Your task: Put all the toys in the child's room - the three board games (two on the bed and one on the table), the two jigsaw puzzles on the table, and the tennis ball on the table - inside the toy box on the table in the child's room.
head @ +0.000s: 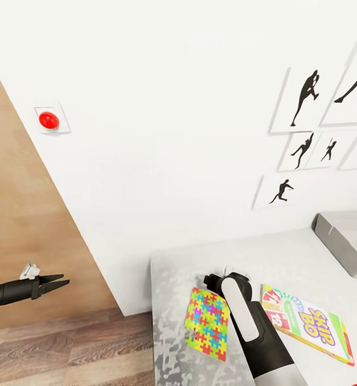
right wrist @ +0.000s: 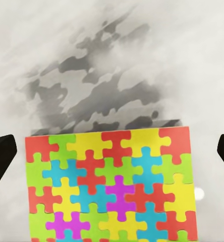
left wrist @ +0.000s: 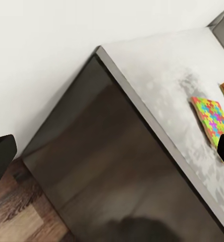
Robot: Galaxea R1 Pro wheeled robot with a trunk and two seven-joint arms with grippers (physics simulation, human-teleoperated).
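A thin jigsaw puzzle (head: 207, 323) of bright interlocking pieces lies flat near the left end of the light-grey table (head: 291, 252). My right gripper (right wrist: 112, 156) hangs open just above the puzzle (right wrist: 112, 186), one dark fingertip off either side of it. In the head view the right wrist (head: 235, 300) covers the puzzle's right edge. A yellow, green and red board game (head: 307, 321) lies to the right of the arm. The grey toy box (head: 339, 241) stands at the far right, cut by the frame. My left gripper (head: 52, 283) floats open over the floor, left of the table and empty.
The white wall behind the table carries black silhouette pictures (head: 306, 99) and a red button on a plate (head: 49, 120). A wood-coloured panel (head: 17, 203) stands at the left over plank floor (head: 66, 343). The table's dark side panel (left wrist: 117, 166) faces the left gripper.
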